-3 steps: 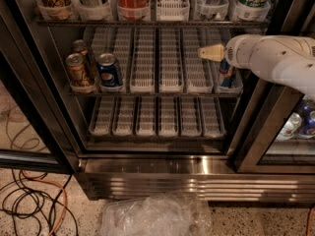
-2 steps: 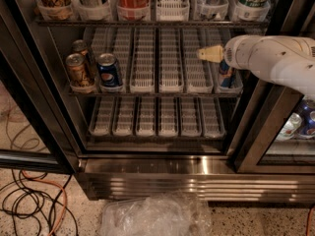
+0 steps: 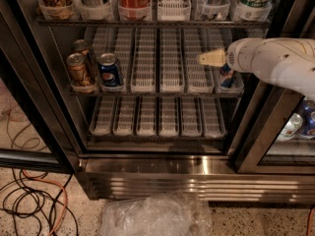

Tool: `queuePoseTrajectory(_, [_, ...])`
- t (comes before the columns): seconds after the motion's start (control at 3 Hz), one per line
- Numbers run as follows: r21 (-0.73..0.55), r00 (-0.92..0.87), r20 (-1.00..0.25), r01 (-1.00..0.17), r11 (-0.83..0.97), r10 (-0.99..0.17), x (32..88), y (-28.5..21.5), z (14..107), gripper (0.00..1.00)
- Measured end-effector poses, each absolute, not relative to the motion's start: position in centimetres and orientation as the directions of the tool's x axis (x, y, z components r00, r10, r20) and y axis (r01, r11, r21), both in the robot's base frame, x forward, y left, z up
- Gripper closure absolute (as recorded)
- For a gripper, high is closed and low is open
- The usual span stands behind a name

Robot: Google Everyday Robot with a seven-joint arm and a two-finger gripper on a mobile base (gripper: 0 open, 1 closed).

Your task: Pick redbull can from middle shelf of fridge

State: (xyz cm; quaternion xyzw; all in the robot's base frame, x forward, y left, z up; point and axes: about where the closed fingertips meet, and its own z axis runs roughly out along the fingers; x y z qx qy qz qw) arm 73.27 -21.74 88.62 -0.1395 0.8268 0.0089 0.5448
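The cream-tipped pincer (image 3: 209, 58) on the smooth white arm (image 3: 275, 65) hangs at the right of the frame. It is in front of the middle shelf (image 3: 145, 63), a dark wire rack carrying ribbed white plastic lattice lanes. Whether the pincer is apart or together cannot be told.

The slim blue-and-silver redbull can (image 3: 227, 77) stands in the rightmost lane, just below and behind the wrist, mostly hidden by it. To reach well, the pincer probably needs to drop and swing right, squaring on the can's smooth round wall above the lane's raised rim. The short blue Pepsi can (image 3: 110, 70) sits well apart at the left. The large glass-doored fridge (image 3: 197, 174) has a shiny steel base.
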Motion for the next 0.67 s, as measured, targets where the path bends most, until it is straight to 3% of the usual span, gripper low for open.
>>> queuePoseTrajectory(0.33, [-0.149, -0.371, -0.899, -0.241, 0.959, -0.233, 73.08, -21.97, 88.39, 0.04])
queuePoseTrajectory(0.67, [-0.170, -0.373, -0.892, -0.243, 0.955, -0.254, 72.83, -22.27, 88.07, 0.23])
